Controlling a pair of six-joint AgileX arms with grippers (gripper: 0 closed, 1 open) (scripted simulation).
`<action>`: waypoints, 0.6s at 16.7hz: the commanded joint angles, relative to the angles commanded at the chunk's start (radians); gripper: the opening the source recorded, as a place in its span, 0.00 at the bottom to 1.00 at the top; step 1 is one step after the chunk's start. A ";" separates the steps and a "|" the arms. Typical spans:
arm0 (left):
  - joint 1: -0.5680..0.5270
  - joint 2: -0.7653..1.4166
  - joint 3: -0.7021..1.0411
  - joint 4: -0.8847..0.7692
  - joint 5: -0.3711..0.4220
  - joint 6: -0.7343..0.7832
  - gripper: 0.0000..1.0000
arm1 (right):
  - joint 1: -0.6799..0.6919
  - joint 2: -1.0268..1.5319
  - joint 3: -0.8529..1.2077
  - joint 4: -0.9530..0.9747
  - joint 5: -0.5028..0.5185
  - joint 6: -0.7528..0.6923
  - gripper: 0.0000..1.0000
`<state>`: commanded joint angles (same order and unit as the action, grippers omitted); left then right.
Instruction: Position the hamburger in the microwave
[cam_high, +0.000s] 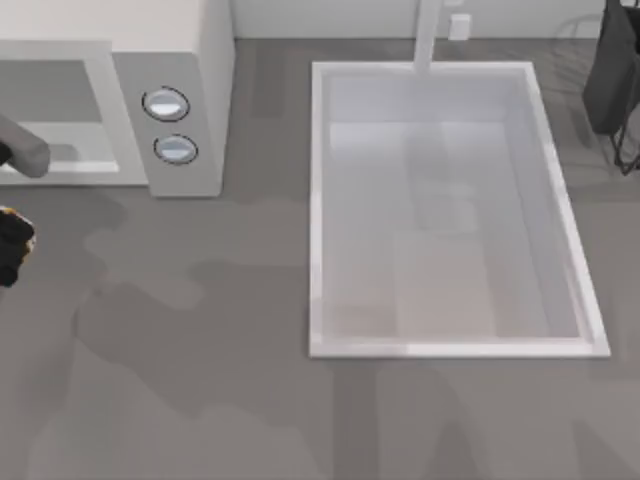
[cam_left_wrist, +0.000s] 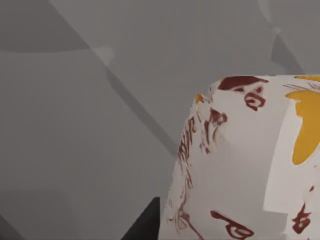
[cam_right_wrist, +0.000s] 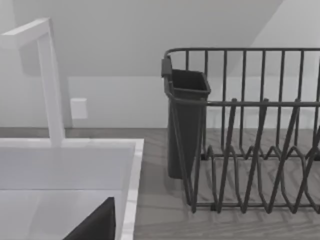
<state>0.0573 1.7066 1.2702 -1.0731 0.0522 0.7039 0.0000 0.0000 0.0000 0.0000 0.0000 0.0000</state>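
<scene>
left wrist view | hamburger (cam_left_wrist: 240, 165) close to lens | microwave (cam_high: 180, 90) top-left

The hamburger (cam_left_wrist: 240, 165) is wrapped in white with dark red scribbles and yellow-orange patches. The microwave (cam_high: 190, 60) is white with silver-blue dials. The sink (cam_high: 318, 200) is white, the dish rack (cam_right_wrist: 250, 150) dark grey, the bench (cam_high: 200, 400) mottled grey.

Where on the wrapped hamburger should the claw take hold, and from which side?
Probably across the hamburger's steep wrapped sides, around mid-height, coming from above. It is a rounded lump with a flattish top, so opposite sides offer the surest purchase. The left claw, at the top view's left edge near the microwave, is closest.
</scene>
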 joint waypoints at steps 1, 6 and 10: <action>0.000 0.000 0.000 0.000 0.000 0.000 0.00 | 0.000 0.000 0.000 0.000 0.000 0.000 1.00; 0.010 0.002 -0.002 0.034 0.009 -0.017 0.00 | 0.000 0.000 0.000 0.000 0.000 0.000 1.00; 0.036 0.054 -0.006 0.223 0.055 -0.101 0.00 | 0.000 0.000 0.000 0.000 0.000 0.000 1.00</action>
<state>0.0936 1.7608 1.2643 -0.8498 0.1068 0.6027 0.0000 0.0000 0.0000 0.0000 0.0000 0.0000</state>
